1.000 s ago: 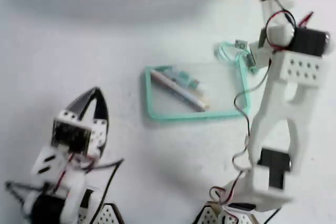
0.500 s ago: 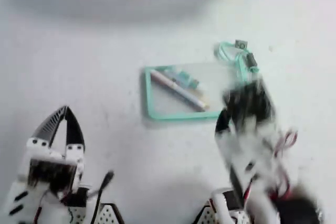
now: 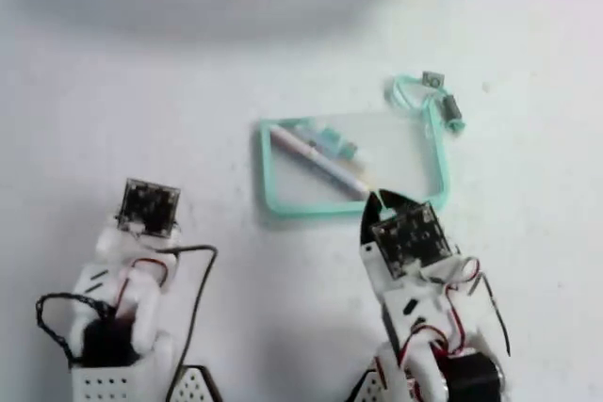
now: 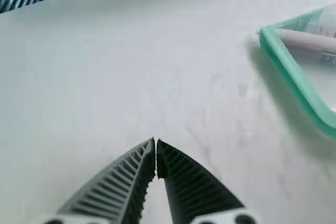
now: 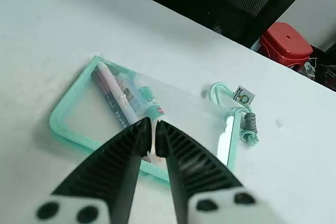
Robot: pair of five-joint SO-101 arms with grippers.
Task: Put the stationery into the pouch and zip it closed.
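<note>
Your pouch (image 3: 400, 152) lies flat at the middle of the tabletop (image 3: 141, 72). The pens (image 3: 320, 165) are inside it, slanting from its 10 o'clock corner toward 5 o'clock, and the tag (image 3: 431, 79) on its cord trails off the 1 o'clock corner. Your right hand (image 3: 382, 200) hangs just over the pouch's 5 o'clock edge, its fingers nearly pressed together with only a slit between them, pinching nothing. Your left hand (image 4: 156, 145) is pressed together and empty over bare tabletop, well apart from the pouch on its 8 o'clock side. Loading looks done, so the step in hand is the zip, and from these views you cannot tell whether it is run fully home. Check that first, at the corner where the cord attaches. If a gap remains, spread the right hand and pinch the slider itself, not the loose cord, which would only go taut at an angle. Pull low and straight along the teeth. The pouch is light on a smooth top and will likely slide, so bring the left hand in to press down the 9 o'clock rim, off the pens. If the zip is shut, lift the right hand straight up so it does not drag the edge.
</note>
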